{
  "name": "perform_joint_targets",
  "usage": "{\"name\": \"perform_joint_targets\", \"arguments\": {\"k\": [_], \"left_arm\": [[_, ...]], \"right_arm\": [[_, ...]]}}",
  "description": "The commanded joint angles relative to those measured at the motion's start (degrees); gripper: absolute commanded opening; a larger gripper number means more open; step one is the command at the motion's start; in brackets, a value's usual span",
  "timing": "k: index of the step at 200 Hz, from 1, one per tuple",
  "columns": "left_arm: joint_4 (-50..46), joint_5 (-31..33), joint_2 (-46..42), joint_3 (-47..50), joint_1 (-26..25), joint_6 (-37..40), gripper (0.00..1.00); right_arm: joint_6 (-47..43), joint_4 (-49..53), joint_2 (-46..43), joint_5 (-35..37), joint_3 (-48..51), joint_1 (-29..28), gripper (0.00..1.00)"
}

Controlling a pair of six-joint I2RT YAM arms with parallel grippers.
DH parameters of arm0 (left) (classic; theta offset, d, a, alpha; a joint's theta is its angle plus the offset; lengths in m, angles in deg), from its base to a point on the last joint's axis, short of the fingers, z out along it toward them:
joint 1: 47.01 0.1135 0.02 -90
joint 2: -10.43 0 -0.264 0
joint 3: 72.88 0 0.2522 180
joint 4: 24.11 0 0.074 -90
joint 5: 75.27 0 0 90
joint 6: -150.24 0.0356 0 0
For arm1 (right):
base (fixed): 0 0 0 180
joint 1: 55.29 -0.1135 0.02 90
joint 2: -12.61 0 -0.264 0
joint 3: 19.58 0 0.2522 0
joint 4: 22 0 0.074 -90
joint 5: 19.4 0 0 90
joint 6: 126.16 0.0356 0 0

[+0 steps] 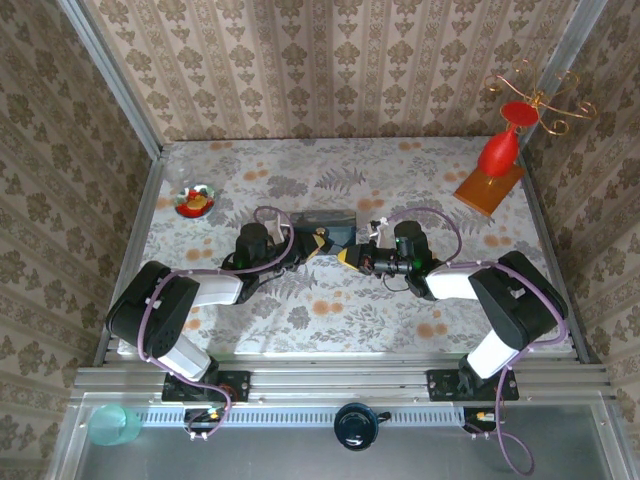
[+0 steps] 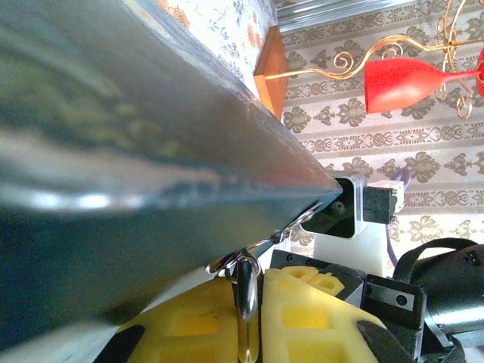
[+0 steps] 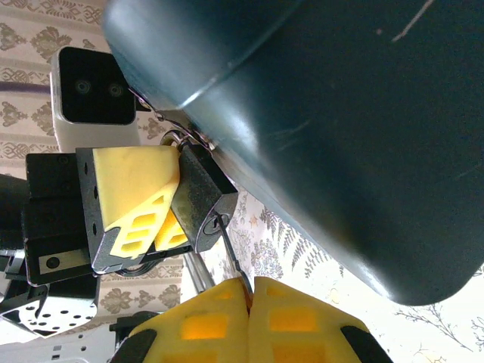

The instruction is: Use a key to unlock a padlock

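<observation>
The small dark padlock (image 3: 198, 198) hangs by its silvery shackle (image 3: 175, 138) from the latch of the blue tin (image 3: 325, 113). My left gripper (image 2: 253, 286) is shut on the padlock (image 2: 246, 291), whose narrow metal edge is pinched between the yellow pads. In the right wrist view those left fingers (image 3: 132, 193) clamp the lock body from the left. My right gripper (image 3: 249, 291) is shut on the key (image 3: 231, 253). The key's thin blade runs up into the keyhole on the lock's lower face. From above, the left gripper (image 1: 320, 243) and right gripper (image 1: 350, 257) meet just in front of the tin (image 1: 326, 221).
A red goblet on an orange wooden base (image 1: 490, 187) with a gold wire stand is at the back right. A small dish (image 1: 195, 202) with something red in it lies at the back left. Patterned walls close in the table on three sides.
</observation>
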Motion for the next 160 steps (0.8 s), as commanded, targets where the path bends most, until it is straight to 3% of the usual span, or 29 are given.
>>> {"name": "perform_joint_targets", "arguments": {"k": [1, 132, 160], "left_arm": [[6.82, -4.8, -0.75, -1.6, -2.29, -0.33, 0.0], [4.09, -5.32, -1.59, -3.11, -3.54, 1.4, 0.0], [1.2, -4.65, -2.4, -3.51, -3.54, 3.21, 0.04]], "right_arm": [[1.19, -2.96, 1.24, 0.74, 0.03, 0.4, 0.0], [3.54, -3.92, 1.1, -0.31, -0.93, 0.47, 0.0], [2.78, -2.88, 0.81, -0.64, -1.23, 0.04, 0.0]]}}
